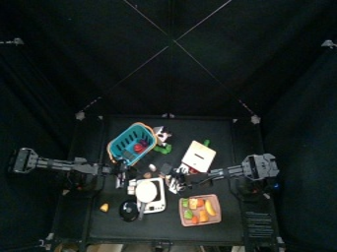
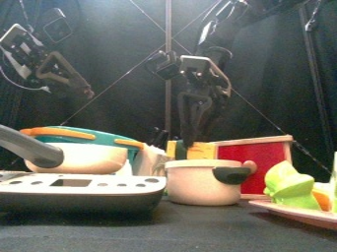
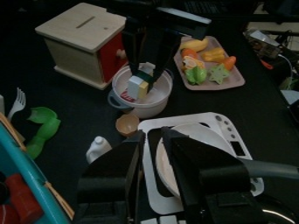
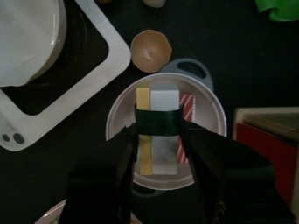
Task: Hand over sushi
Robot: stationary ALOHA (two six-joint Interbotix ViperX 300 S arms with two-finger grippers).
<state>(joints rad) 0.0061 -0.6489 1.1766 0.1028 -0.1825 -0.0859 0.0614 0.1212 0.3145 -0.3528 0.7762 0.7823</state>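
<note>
Right pincer [image 4: 163, 131] points straight down over the one white pot [image 4: 163, 122] at centre frame, pinching the sushi [image 4: 156, 122], a single yellow-and-white piece banded dark green, held just above the pot's bowl. Left pincer [image 3: 156, 171] hovers spread near the white toy stove, lower centre.

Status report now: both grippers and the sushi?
Right gripper shut on sushi over white pot. Left gripper open near toy stove, empty. Nothing between them.

The right pincer [image 4: 160, 131] points straight down, jaws clamped; the left pincer [image 3: 153, 162] hangs close by.
</note>
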